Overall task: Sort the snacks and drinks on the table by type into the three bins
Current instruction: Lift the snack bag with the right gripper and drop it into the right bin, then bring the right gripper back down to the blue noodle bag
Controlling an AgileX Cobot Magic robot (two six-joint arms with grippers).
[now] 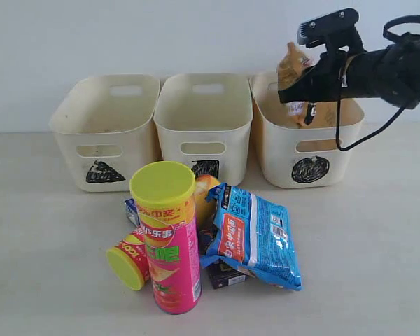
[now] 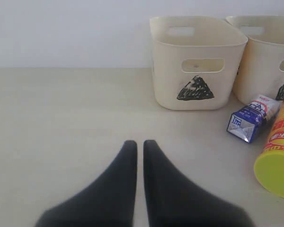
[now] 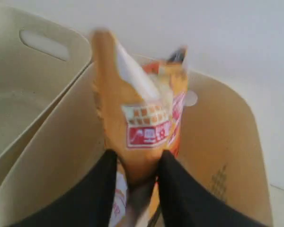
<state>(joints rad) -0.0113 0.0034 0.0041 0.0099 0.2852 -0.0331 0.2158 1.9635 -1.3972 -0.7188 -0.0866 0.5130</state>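
- Exterior: three bins stand in a row at the back of the table (image 1: 49,280): triangle bin (image 1: 105,133) on the left, square bin (image 1: 204,119) in the middle, circle bin (image 1: 308,150) on the right.
- The right gripper (image 1: 302,89) hangs over the circle bin with the orange bag (image 1: 292,64) in its jaws. The top of the bag sticks up above them.
- In front of the bins, the pink can (image 1: 169,245) stands upright. The red can (image 1: 131,257) lies touching its left side.
- The blue bag (image 1: 255,234) lies to the right of the pink can, with the orange can (image 1: 206,192) between and behind them.
- The dark carton (image 1: 224,275) shows under the blue bag. The blue-white carton (image 1: 131,210) peeks out behind the pink can.
- Left wrist: the left gripper (image 2: 139,144) is above bare table, its jaws nearly together and holding nothing.
- Ahead are the triangle bin, the blue-white carton (image 2: 253,120) on its side and the red can's lid.
- Right wrist: the orange bag (image 3: 142,123), blurred, fills the gap between the right gripper's (image 3: 136,158) fingers and touches both. It is above the inside of the circle bin (image 3: 222,156).
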